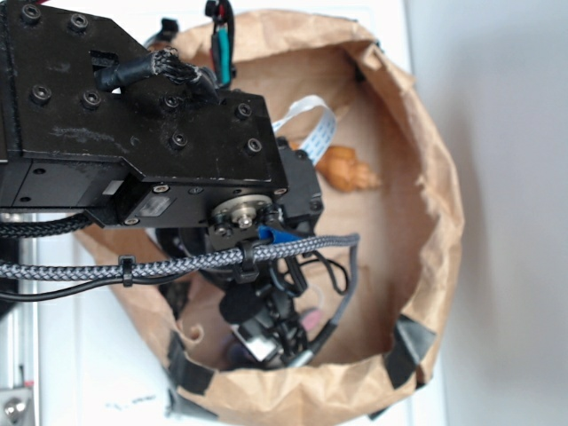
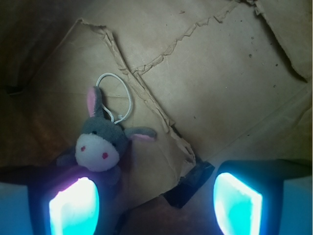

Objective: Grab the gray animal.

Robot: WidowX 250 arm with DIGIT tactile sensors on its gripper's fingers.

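The gray animal (image 2: 100,142) lies on brown paper in the wrist view, a small plush with pink-lined ears, a pale muzzle, red dot nostrils and a white loop (image 2: 116,95). My gripper (image 2: 156,203) is open, its two glowing cyan pads wide apart. The left pad (image 2: 74,208) sits just below the animal's muzzle; the right pad (image 2: 237,200) is far from it. Nothing is between the jaws but paper. In the exterior view the arm hides the animal, and the gripper (image 1: 271,333) hangs low inside the bag.
A crumpled brown paper bag (image 1: 435,222) with raised walls rings the work area. An orange-brown seashell (image 1: 348,169) lies at its far side. Black tape (image 2: 190,183) patches the paper between the pads. Braided cables (image 1: 177,262) cross under the arm.
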